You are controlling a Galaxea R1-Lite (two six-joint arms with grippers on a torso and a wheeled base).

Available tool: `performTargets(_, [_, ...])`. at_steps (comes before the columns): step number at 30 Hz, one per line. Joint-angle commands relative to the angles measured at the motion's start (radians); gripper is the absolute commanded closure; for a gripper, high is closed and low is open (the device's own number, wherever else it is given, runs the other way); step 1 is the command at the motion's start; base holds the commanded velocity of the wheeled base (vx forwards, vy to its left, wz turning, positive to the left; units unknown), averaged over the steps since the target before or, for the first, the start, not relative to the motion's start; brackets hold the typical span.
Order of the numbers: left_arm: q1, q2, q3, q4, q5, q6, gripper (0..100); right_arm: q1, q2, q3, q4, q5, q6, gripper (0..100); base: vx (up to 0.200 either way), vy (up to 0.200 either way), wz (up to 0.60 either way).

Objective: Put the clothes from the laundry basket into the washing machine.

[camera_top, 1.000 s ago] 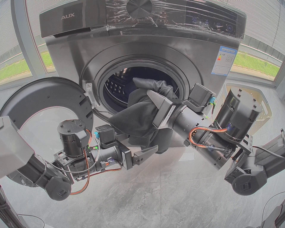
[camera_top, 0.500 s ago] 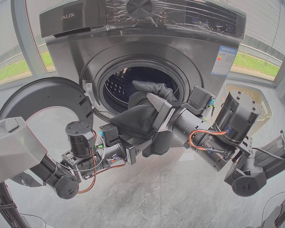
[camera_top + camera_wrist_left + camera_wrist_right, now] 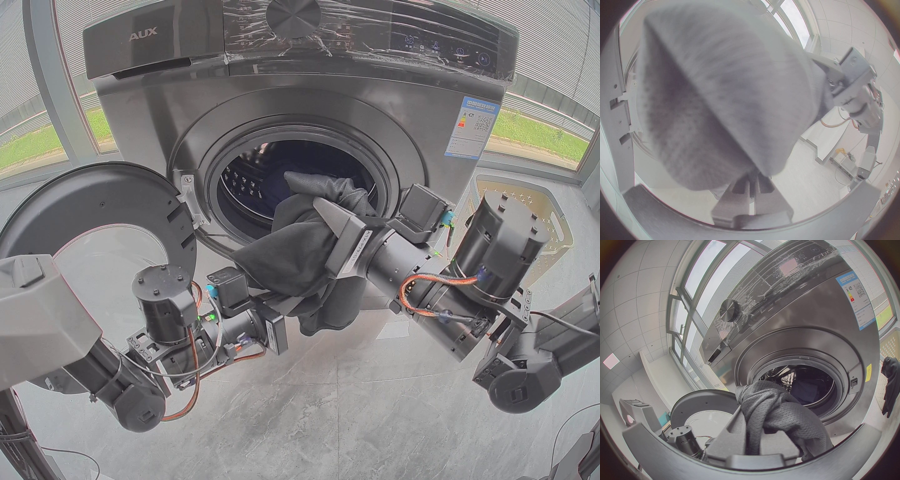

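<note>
On the left side of the head view, the round door (image 3: 94, 206) of the washing machine (image 3: 375, 112) is swung wide open. Just right of it and lower down, the left hand (image 3: 752, 187) sits under the hanging end of the dark cloth (image 3: 294, 256). Its fingers (image 3: 737, 200) are pressed close together. They seem to pinch the bottom edge of the cloth, though their tips are tucked out of sight.

At the middle of the frame, the cloth runs the long way from that low end up toward the drum hole (image 3: 256, 181). Its top end is right in front of the hole. I cannot tell if it has passed the rim.

Right of the middle, the right hand (image 3: 328, 228) pinches the top part of the cloth. This hand is the nearer one to the hole, which lies straight ahead of it. I think the next move is for the right hand to open, with the left hand holding the low end.

At the far right stands the laundry basket (image 3: 553, 225), with another dark piece (image 3: 890, 383) on its edge.
</note>
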Motion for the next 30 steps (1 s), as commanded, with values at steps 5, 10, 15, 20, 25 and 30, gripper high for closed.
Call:
performTargets(5, [-0.051,-0.037,0.122,-0.097,-0.001,0.004,100,-0.01,0.001,0.02,-0.001,0.005,0.002,100,0.0,0.0,0.0])
performTargets(10, [-0.051,-0.037,0.139,-0.14,-0.001,0.004,100,-0.011,0.007,0.038,-0.016,0.017,0.001,0,0.0,0.0,0.0])
performTargets(15, [-0.048,-0.06,0.138,-0.173,-0.002,0.001,100,-0.034,0.018,0.066,-0.021,0.02,0.002,0,0.0,0.0,0.0])
performTargets(20, [-0.04,-0.091,0.132,-0.179,-0.001,-0.001,100,-0.036,-0.004,0.136,-0.021,0.022,0.002,0,0.0,0.0,0.0])
performTargets(25, [-0.037,-0.121,0.133,-0.189,-0.001,-0.004,100,-0.048,-0.032,0.219,-0.026,0.02,0.004,0,0.0,0.0,0.0])
performTargets(30, [-0.016,-0.137,0.133,-0.192,0.001,-0.005,100,-0.056,-0.078,0.27,-0.027,0.025,0.008,0,0.0,0.0,0.0])
